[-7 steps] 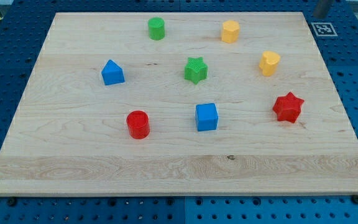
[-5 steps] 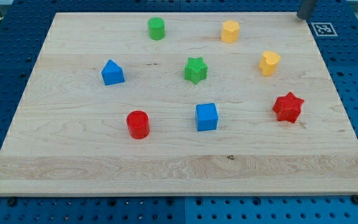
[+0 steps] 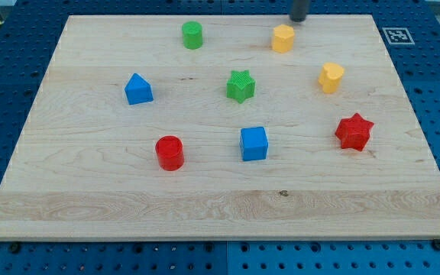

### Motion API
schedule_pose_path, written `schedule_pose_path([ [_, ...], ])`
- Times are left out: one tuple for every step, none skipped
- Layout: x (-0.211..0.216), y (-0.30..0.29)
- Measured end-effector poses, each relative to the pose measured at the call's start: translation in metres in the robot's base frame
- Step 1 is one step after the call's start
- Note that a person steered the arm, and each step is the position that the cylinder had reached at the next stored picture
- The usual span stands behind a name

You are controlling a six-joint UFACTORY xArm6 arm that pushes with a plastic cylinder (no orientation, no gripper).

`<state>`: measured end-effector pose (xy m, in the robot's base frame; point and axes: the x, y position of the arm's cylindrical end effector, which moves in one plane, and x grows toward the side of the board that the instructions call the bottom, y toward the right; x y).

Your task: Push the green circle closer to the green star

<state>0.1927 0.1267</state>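
A pale wooden counter (image 3: 220, 206) rests on a blue pegboard base (image 3: 6, 99). My tip (image 3: 299, 20), the lower end of a dark rod with no claw to open or close, sits at the counter's top edge, right of centre, just above and to the right of a yellow plastic hexagon block (image 3: 283, 38). The green plastic circle block (image 3: 192, 35) stands near the top edge, left of centre. The green plastic star block (image 3: 241, 85) lies below and to its right, near the counter's middle, clearly apart from it. My tip is well apart from both green blocks.
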Motion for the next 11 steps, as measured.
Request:
schedule_pose_path([
  [-0.001,-0.029],
  [-0.001,-0.068],
  [0.000,-0.118],
  [0.000,-0.162],
  [0.018,-0.173],
  [0.052,-0.166],
  [0.086,-0.155],
  [0.109,-0.158],
  [0.094,-0.198],
  [0.086,-0.241],
  [0.085,-0.272],
])
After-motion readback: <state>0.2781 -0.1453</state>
